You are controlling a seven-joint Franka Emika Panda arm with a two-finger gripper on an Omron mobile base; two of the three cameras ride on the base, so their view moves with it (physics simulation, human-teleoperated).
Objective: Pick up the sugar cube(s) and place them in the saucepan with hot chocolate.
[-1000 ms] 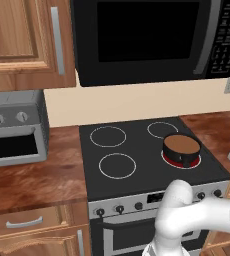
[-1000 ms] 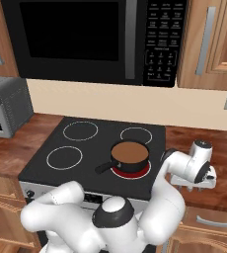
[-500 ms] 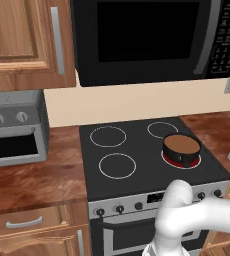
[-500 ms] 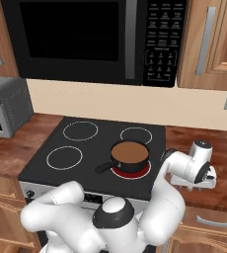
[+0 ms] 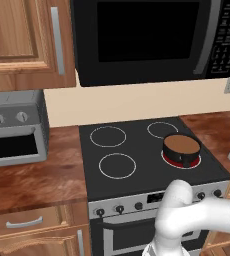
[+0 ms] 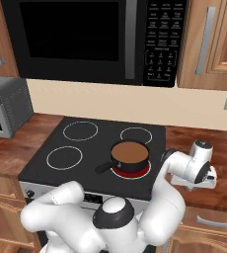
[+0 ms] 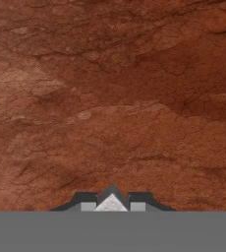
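**Jaws closed over the counter, arm not moved**

Nothing visible shifted in the base views vs. earlier; only the jaws came together. Gripper (image 7: 112, 203) is low over the red-brown counter (image 7: 110, 98), tips close, with a small pale wedge between them, prob. the sugar cube (image 7: 111, 204), but I cannot tell for sure. Saucepan with hot chocolate (image 6: 130, 154) sits on the red-glowing burner (image 6: 130, 172), at 9 o'clock from the hand, near. Microwave (image 6: 95, 39) keypad text is too small to read.

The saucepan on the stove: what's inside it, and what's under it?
The saucepan holds flat brown liquid, with no cube seen on top. Under it a red glowing burner shows around its base; below the surface is hidden.
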